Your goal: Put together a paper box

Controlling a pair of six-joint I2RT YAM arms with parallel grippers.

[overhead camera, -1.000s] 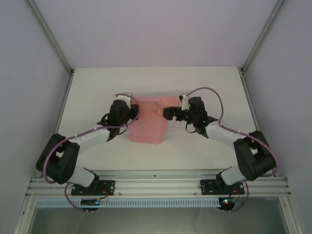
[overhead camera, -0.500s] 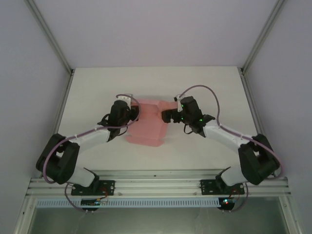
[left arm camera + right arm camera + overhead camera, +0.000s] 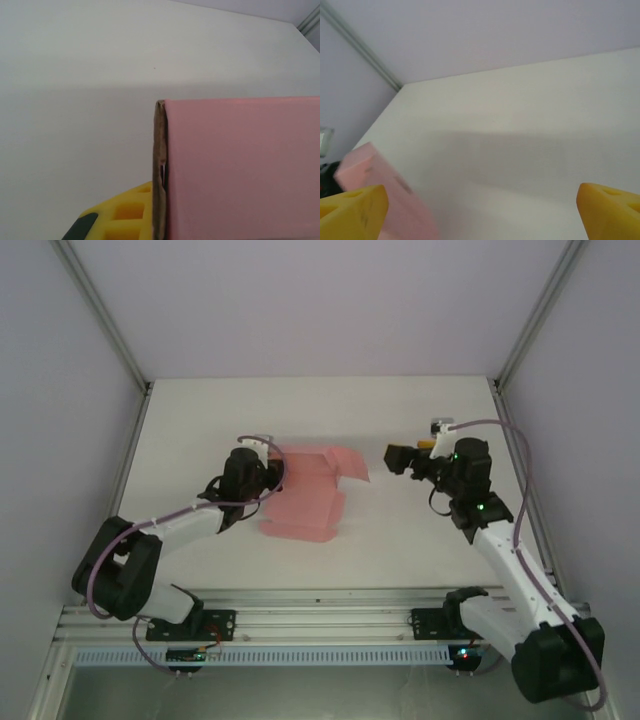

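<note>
Light's soft, even and fairly bright, no glare anywhere. The overhead shot is sharp enough, with only faint shadows on the table. The paper box, right up against the left wrist cam, looks soft-edged. The yellow fingertips of the right gripper are blurry, and there's a broad dim shadow just ahead of them.
</note>
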